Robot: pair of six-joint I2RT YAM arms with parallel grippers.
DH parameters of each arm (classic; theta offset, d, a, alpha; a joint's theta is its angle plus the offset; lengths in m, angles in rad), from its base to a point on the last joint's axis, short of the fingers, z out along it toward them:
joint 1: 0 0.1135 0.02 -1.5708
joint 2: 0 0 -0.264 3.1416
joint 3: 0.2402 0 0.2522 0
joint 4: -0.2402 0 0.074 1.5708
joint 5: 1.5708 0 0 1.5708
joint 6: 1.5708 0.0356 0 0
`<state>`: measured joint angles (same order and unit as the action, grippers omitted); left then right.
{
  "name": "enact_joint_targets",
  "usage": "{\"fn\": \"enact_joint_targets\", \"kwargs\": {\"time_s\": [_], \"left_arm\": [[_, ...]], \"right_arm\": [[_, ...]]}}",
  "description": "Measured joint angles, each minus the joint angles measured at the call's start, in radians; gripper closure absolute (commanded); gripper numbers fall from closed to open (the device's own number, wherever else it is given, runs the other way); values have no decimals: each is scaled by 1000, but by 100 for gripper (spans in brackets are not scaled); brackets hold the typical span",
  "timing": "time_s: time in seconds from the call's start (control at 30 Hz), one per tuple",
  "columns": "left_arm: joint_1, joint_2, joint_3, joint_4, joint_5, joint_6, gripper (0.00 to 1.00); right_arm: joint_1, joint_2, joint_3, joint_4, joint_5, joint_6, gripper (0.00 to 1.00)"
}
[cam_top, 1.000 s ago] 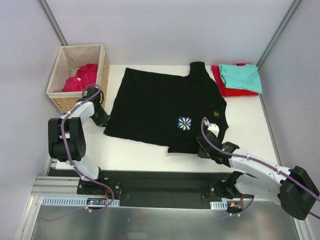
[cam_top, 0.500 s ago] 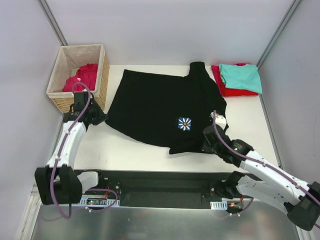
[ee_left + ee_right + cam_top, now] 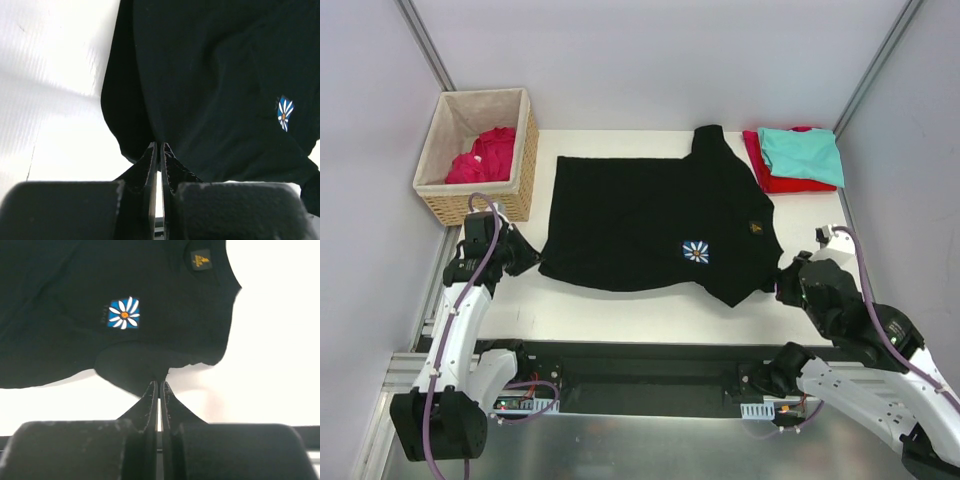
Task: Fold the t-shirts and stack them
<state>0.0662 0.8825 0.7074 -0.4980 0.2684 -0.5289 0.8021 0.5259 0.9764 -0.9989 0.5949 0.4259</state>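
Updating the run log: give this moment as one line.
black t-shirt: flat, unfolded | left pincer: shut on near-left corner | right pincer: shut on near-right edge | teal t-shirt: on red t-shirt

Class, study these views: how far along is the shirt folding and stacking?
Done: a folded teal shirt lies on a folded red shirt at the far right corner. In hand: the black shirt is spread flat, left and right jaws each shut on its near edge. Left: folding and stacking it, then the pink shirts in the basket.
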Motion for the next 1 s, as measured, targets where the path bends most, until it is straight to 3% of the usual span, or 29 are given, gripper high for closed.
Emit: {"fn": "enact_joint_targets", "kwargs": {"time_s": [0.37, 0.4, 0.43, 0.47, 0.5, 0.53, 0.57, 1.0], "left_arm": [[0, -80, -32, -34, 24, 11, 100], [0, -80, -36, -35, 30, 11, 95], [0, -80, -39, -38, 37, 12, 83], [-2, -80, -43, -39, 39, 14, 52], [-5, -80, -45, -40, 40, 16, 33], [-11, -80, -49, -40, 40, 20, 6], [-18, -80, -50, -44, 39, 13, 1], [-59, -170, -51, -159, 27, -59, 1]], "right_arm": [[0, -15, -10, -91, 0, 11, 99], [0, -15, -11, -91, 0, 11, 99], [0, -15, -12, -91, 0, 11, 99], [0, -15, -14, -90, 0, 11, 99], [0, -14, -16, -90, 0, 11, 99], [0, -13, -21, -90, -1, 11, 99], [0, -11, -26, -88, -1, 11, 99], [0, 21, -80, -43, -6, 10, 99]]}}
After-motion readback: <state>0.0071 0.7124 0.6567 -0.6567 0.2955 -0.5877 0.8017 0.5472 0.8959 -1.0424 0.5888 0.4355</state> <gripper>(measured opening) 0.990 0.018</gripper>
